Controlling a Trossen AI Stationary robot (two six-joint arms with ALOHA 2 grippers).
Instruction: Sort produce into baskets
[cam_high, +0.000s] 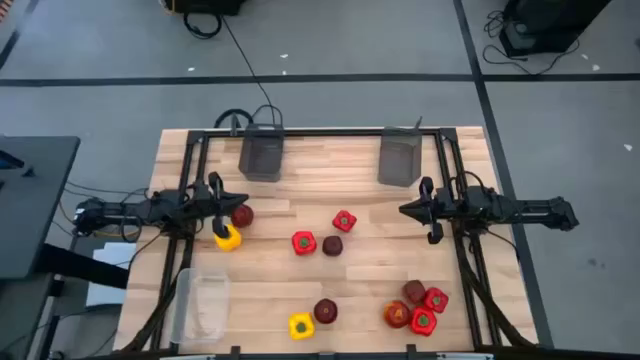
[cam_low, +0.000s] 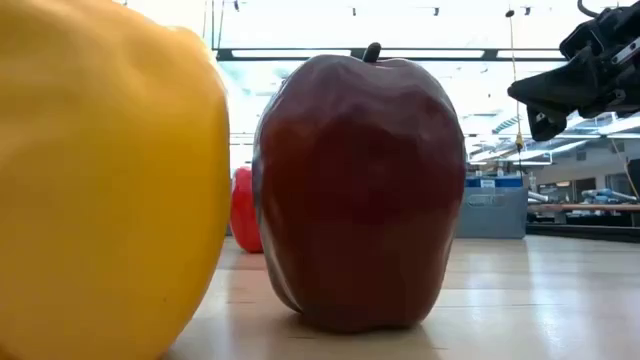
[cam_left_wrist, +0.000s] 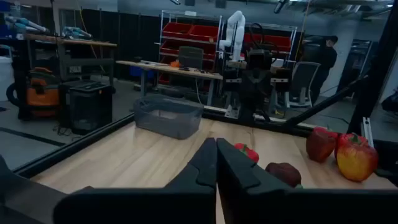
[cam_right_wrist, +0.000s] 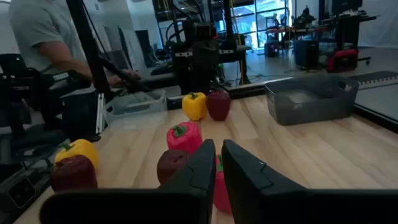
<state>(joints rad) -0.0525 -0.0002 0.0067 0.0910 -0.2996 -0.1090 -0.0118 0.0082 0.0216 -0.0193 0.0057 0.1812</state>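
Note:
Produce lies loose on the wooden table (cam_high: 200, 160): red bell peppers (cam_high: 303, 242) (cam_high: 344, 221), a maroon fruit (cam_high: 332, 245) mid-table, and a yellow pepper (cam_high: 228, 238) with a maroon fruit (cam_high: 243, 215) at the left. A yellow pepper (cam_high: 301, 325) (cam_low: 100, 180) and a maroon fruit (cam_high: 326, 311) (cam_low: 360, 190) lie near the front edge. A cluster of several red and maroon pieces (cam_high: 420, 308) lies front right. My left gripper (cam_high: 244, 200) (cam_left_wrist: 216, 163) is shut and empty, just beyond the left maroon fruit. My right gripper (cam_high: 404, 210) (cam_right_wrist: 217, 155) (cam_low: 520, 92) is slightly open and empty, above the table's right side.
Two dark grey bins (cam_high: 262, 152) (cam_high: 399, 157) stand at the far edge, with free table between them. A clear tub (cam_high: 203, 305) stands front left. A person (cam_right_wrist: 43, 37) stands beyond the table's front edge.

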